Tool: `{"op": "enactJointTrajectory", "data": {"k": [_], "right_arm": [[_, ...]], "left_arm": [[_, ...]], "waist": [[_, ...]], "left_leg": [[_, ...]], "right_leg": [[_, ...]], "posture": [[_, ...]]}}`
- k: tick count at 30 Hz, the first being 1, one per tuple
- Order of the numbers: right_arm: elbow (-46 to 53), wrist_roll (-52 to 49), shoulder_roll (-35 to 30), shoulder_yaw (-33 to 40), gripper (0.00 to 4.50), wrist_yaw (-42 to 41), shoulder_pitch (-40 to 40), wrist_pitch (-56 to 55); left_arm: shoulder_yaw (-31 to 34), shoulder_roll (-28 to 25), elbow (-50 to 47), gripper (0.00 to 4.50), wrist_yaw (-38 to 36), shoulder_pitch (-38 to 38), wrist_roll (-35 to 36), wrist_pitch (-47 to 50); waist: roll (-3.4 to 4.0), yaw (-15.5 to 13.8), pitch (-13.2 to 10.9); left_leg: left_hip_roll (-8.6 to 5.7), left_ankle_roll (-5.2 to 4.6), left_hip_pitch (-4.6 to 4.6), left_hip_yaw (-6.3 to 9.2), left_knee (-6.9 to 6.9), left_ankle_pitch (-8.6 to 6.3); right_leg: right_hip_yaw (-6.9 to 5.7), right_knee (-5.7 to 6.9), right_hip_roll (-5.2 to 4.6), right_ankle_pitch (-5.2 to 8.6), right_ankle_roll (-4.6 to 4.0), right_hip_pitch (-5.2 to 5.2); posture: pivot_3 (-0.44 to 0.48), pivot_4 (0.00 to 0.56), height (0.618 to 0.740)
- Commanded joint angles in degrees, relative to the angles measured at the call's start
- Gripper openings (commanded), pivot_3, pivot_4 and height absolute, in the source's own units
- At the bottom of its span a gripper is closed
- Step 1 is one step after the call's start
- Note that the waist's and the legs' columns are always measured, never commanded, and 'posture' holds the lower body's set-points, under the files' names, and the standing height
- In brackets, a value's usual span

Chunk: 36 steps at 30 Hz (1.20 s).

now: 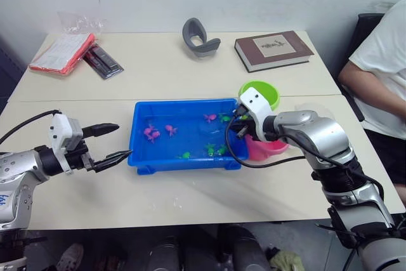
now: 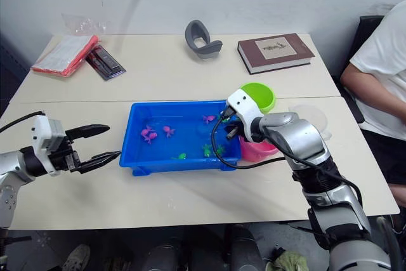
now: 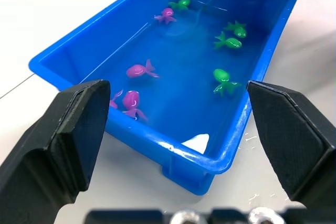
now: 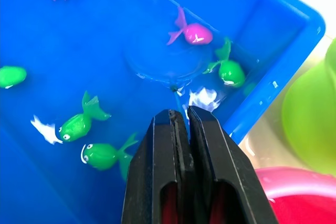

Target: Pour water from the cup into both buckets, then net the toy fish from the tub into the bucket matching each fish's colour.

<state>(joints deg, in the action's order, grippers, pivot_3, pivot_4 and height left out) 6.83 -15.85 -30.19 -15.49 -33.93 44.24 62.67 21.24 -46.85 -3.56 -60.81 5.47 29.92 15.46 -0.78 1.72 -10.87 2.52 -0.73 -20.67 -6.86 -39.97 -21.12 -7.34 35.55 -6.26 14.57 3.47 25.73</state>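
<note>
Looking from my head, my right gripper [image 1: 240, 124] hung over the tub [image 1: 143, 157], left gripper [image 1: 114, 141] beside it, jaws wide. At my right wrist, jaws pinched the net [image 4: 167, 62] near a pink fish [image 4: 197, 33]; a hasty lift could spill it.

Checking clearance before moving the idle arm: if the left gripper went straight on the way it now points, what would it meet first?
Probably the tub: the open left gripper points at its near end wall, with bare table between, though its height against the rim is hard to judge.
</note>
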Motion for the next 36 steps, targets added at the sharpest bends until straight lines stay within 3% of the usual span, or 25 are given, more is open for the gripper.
{"op": "enactJointTrajectory", "data": {"k": [1, 11, 21, 26, 36], "right_arm": [[3.8, 0.3, -0.9, 0.2, 0.00, -1.4, -0.8, -3.5], [6.2, 0.5, -1.9, 1.2, 0.00, -4.1, -3.8, -9.3], [16.5, -4.8, -7.6, 5.8, 0.00, -10.3, -10.5, -9.5], [20.8, -9.5, -7.3, 10.6, 0.00, -12.2, -14.6, -12.3], [24.1, -12.5, -7.3, 15.1, 0.00, -14.2, -22.8, -21.9]], "left_arm": [[0.3, 0.0, -0.4, 4.46, 0.0, 0.6, 0.4, -0.6], [0.7, 0.0, -0.1, 4.46, 0.0, -0.1, 0.3, -0.6], [8.1, -1.4, 7.0, 4.46, -1.6, -0.7, 1.4, -5.2], [9.7, -2.6, 10.6, 4.46, -3.5, -1.5, 1.1, -5.6], [3.5, -3.2, 9.3, 4.46, -5.2, 2.7, 1.1, 0.0]], "waist": [[0.00, 0.0, 0.0], [0.00, 0.0, 0.0], [0.00, -0.1, 0.0], [0.00, -0.2, 0.0], [-0.01, -0.3, 0.0]], "left_leg": [[0.00, 0.00, 0.00, 0.00, 0.00, 0.00], [0.01, 0.01, 0.00, 0.00, 0.01, -0.01], [0.04, 0.01, -0.02, 0.03, 0.01, -0.04], [0.06, 0.01, -0.02, 0.06, 0.02, -0.06], [0.04, -0.02, 0.01, 0.03, 0.01, -0.13]], "right_leg": [[0.00, 0.00, 0.00, 0.00, 0.00, 0.00], [-0.03, -0.02, 0.02, 0.00, 0.00, 0.00], [-0.08, -0.08, 0.03, 0.00, 0.00, 0.00], [-0.08, -0.10, 0.03, 0.00, 0.00, -0.01], [-0.17, -0.11, 0.04, 0.00, 0.00, -0.04]], "posture": [[0.000, 0.150, 0.740], [0.000, 0.150, 0.740], [0.000, 0.150, 0.740], [0.000, 0.150, 0.740], [0.000, 0.150, 0.740]]}}
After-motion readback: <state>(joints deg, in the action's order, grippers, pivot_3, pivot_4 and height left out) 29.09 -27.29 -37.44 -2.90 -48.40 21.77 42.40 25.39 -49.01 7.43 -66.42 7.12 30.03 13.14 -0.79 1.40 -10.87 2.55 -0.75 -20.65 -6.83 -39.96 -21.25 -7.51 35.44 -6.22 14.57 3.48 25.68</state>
